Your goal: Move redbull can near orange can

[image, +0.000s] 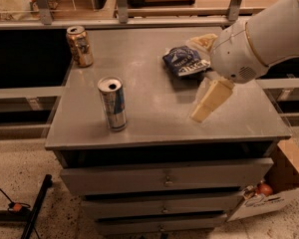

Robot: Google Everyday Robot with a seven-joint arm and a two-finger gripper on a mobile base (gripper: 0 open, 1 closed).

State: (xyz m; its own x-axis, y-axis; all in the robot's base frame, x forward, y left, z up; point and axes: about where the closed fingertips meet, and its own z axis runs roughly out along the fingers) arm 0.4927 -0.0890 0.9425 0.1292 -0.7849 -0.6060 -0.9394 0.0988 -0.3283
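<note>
The redbull can point(113, 103), slim, silver and blue, stands upright near the front left of the grey table top point(154, 114). The orange can point(80, 46), shorter with orange-gold sides, stands upright at the table's back left corner, well apart from the redbull can. My gripper point(195, 81) hangs over the right half of the table, to the right of the redbull can and clear of it. Its two cream fingers point(209, 101) are spread apart with nothing between them.
A dark blue snack bag point(185, 61) lies at the back right of the table, partly under my arm. The table has drawers point(164, 178) in front. A cardboard box point(284, 183) sits on the floor at the right. A rail and shelves stand behind.
</note>
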